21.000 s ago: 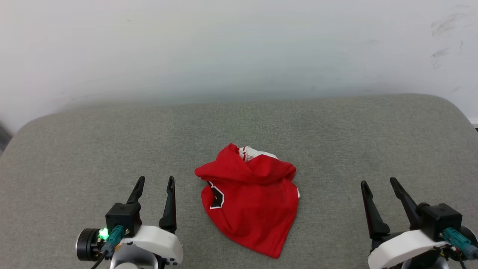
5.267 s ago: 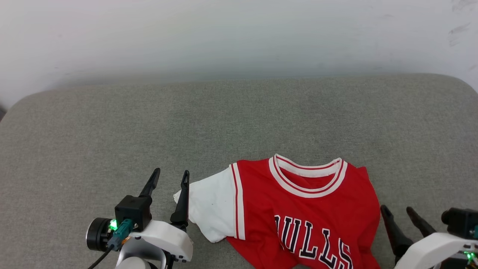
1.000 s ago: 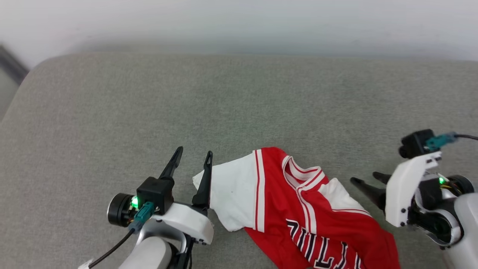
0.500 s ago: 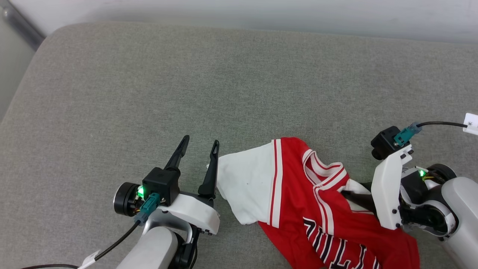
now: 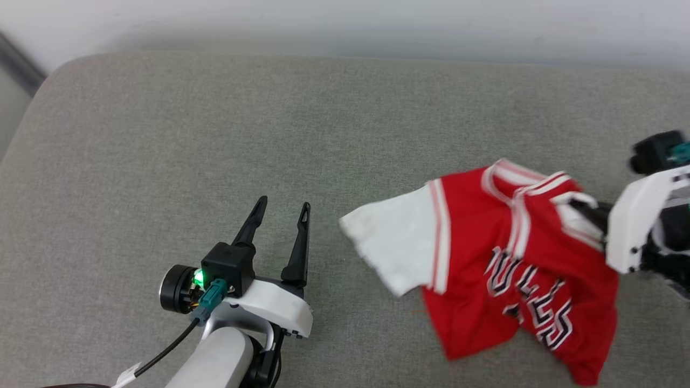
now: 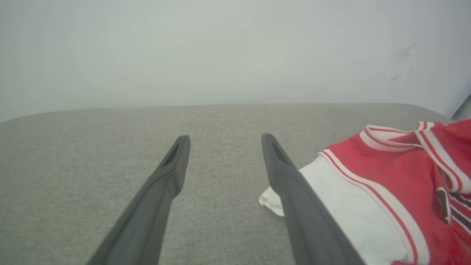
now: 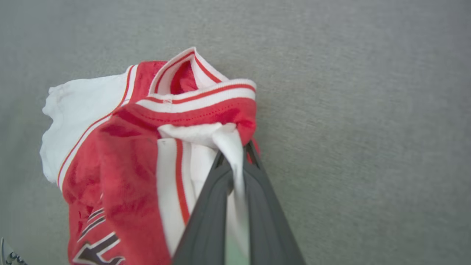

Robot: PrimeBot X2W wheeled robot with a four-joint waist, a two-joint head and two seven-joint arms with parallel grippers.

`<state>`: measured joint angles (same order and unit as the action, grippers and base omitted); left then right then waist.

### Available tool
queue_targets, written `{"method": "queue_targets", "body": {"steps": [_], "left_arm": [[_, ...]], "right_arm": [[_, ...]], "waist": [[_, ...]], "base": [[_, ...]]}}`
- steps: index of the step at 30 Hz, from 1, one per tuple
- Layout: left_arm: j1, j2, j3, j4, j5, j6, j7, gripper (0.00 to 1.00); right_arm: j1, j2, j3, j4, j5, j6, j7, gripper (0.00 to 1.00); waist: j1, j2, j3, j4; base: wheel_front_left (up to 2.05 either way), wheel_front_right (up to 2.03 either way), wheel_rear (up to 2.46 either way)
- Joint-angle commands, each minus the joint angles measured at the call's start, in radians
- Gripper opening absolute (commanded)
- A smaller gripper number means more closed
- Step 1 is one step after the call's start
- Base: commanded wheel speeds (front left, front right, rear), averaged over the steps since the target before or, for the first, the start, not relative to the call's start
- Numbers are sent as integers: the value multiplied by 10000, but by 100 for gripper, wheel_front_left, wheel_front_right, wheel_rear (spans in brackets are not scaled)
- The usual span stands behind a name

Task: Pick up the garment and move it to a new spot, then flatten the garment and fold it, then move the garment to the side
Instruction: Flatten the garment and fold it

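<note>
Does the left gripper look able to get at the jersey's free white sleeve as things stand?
Probably yes. The left gripper is open, the white sleeve sits just to its right, and bare grey cushion lies between. The right gripper, shut on the jersey farther right, is well clear.

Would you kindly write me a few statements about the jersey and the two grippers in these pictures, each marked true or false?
1. The right gripper is shut on a white sleeve of the garment. True.
2. The left gripper holds the other sleeve. False: its fingers stand open with nothing between them, apart from the garment in the head view.
3. The garment lies spread flat on the grey surface. False: it is bunched and creased, pinched at one sleeve.
4. The collar has white-and-red striped trim. True.
</note>
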<state>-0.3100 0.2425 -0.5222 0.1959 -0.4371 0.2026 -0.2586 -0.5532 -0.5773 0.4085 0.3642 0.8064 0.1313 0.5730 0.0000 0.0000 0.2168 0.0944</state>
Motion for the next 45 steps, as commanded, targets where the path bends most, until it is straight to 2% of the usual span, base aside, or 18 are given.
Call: {"method": "queue_targets", "body": {"steps": [1, 8, 10, 15, 20, 22, 30, 35, 40, 45], "left_arm": [[134, 27, 6, 6, 8, 0, -40, 100], [282, 82, -8, 33, -51, 52, -43, 100], [366, 126, 10, 52, -94, 82, -26, 100], [613, 259, 107, 94, -212, 169, 38, 100], [935, 451, 230, 43, -344, 303, 133, 100], [1063, 506, 267, 5, -387, 354, 160, 100], [1412, 640, 226, -221, -463, 507, 329, 100], [1647, 658, 177, -283, -528, 583, 411, 100], [1691, 642, 166, -372, -596, 647, 506, 100], [1338, 659, 110, -287, -724, 413, 639, 100]], "right_arm": [[71, 76, -148, 146, -168, -11, -84, 0], [1738, 1149, -3056, 2175, -1165, -9, -1341, 0], [2247, 1615, -3638, 2625, -1421, -11, -1757, 100], [3007, 2537, -4861, 2576, -2342, -14, -3468, 100], [3564, 3076, -5667, 1507, -3704, -7, -5489, 100], [3833, 3361, -5857, 939, -4172, -7, -5816, 100], [4931, 4162, -6117, -2019, -5620, -7, -5861, 100], [5887, 4623, -5626, -3646, -6112, -7, -5555, 100], [6712, 4972, -5060, -4612, -6325, -9, -5338, 100], [7072, 5164, -4714, -5105, -6427, -9, -5229, 100]], "waist": [[0, 0, -76, -62], [0, 0, -310, -281], [0, 0, -377, -380], [0, 0, -649, -672], [0, 0, -1077, -909], [0, 0, -1272, -990], [0, 0, -1840, -1159], [0, 0, -2189, -1233], [0, 0, -2301, -1297], [0, 0, -2280, -1457]], "base": [[0, 0, 0], [0, 0, 0], [0, 0, 0], [0, 0, 0], [0, 0, 0], [0, 0, 0], [0, 0, 0], [0, 0, 0], [0, 0, 0], [0, 0, 0]]}}
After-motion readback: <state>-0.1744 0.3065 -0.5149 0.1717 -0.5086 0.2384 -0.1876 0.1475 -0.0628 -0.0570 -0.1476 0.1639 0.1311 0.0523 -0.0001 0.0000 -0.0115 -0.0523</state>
